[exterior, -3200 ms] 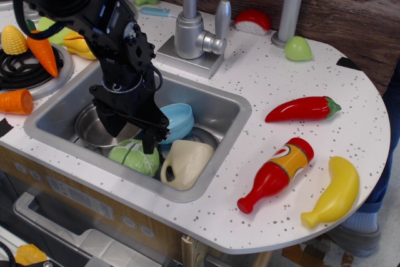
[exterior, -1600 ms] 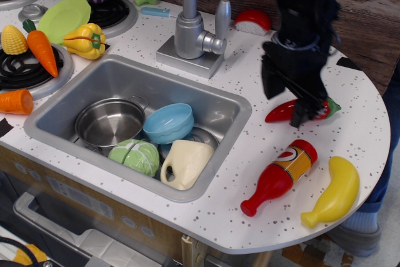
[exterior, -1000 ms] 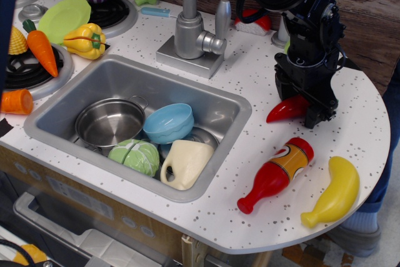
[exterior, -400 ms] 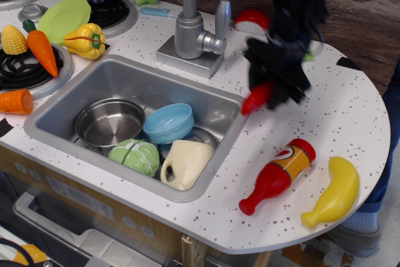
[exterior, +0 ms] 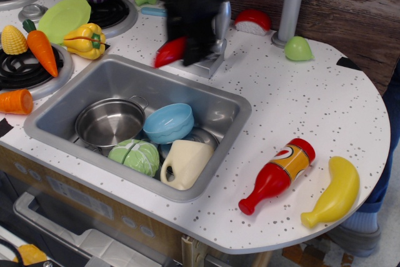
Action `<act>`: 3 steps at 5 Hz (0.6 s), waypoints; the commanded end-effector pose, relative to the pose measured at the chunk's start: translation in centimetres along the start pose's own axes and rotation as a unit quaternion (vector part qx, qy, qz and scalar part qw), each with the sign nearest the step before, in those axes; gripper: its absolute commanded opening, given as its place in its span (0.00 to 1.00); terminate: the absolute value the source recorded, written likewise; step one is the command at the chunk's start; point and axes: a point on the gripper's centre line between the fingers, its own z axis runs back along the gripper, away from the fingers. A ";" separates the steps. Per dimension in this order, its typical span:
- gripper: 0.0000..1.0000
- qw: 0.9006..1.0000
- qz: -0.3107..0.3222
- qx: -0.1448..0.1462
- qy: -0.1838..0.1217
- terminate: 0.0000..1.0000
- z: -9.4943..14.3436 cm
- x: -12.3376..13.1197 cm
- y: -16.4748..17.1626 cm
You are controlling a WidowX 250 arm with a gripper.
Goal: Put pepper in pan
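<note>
My black gripper (exterior: 190, 45) is blurred with motion above the back edge of the sink, in front of the faucet. It is shut on the red pepper (exterior: 170, 52), whose pointed tip sticks out to the left of the fingers; the green stem cap is hidden by the gripper. The pan (exterior: 109, 122), a small shiny steel pot with loop handles, sits empty in the left part of the sink, below and to the left of the gripper.
The sink (exterior: 231, 128) also holds a light blue bowl (exterior: 169, 122), a green cabbage (exterior: 135, 156) and a cream jug (exterior: 185, 163). A ketchup bottle (exterior: 277, 174) and banana (exterior: 332, 194) lie on the right counter. A yellow bell pepper (exterior: 86, 39), carrot (exterior: 40, 50) and corn (exterior: 12, 40) lie at left.
The gripper closed on the pepper on the right counter, lifted it and carried it left across the counter to above the sink's back edge. The pepper has left the counter.
</note>
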 end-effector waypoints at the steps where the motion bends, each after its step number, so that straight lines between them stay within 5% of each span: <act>1: 0.00 0.999 0.005 0.001 -0.038 0.00 -0.2 -4.3 4.6; 2: 1.00 0.998 -0.015 -0.048 -0.048 0.00 -1.8 -6.4 5.1; 3: 1.00 0.994 -0.018 -0.097 -0.037 0.00 -2.5 -7.9 4.8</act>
